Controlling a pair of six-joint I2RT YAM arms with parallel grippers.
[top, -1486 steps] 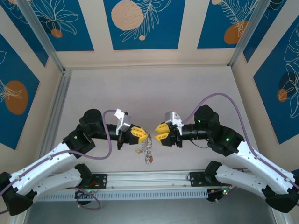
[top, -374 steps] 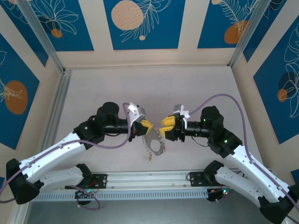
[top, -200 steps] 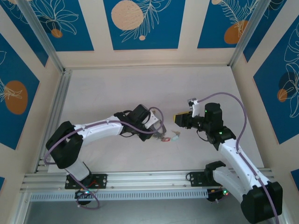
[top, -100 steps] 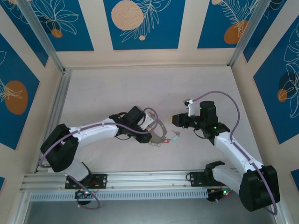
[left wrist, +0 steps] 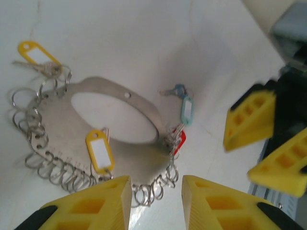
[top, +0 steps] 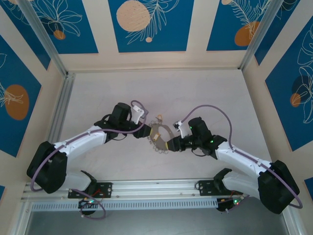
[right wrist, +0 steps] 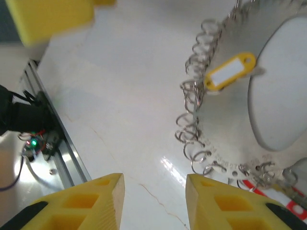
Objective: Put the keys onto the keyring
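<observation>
**Both pincers parted beside the keyring**

The left pincer hung low over the pale table. Its two yellow fingers stood a moderate gap apart and held nothing. Just ahead of its tips the wide, flat grey metal keyring lay on the table. The fringe of small silvery wire loops along the ring's near rim showed in the gap between the fingertips. Whether loops and fingers touched could not be told.

A yellow plastic tag rested on the grey plate, just ahead of the pincer's left finger. Further ahead and to the left, past the ring's far rim, a second yellow tag lay with tiny silvery keys close to a loop. Ahead and to the right, a pale teal tag lay just beside the ring's rim. A red tag sat nearer, among the loops. Whether either was hooked on could not be told.

The right pincer faced the left one from the ring's other side. Its yellow fingers were also moderately parted, with bare table between them. The keyring lay ahead and to the right of its tips, near but apart from them.
</observation>
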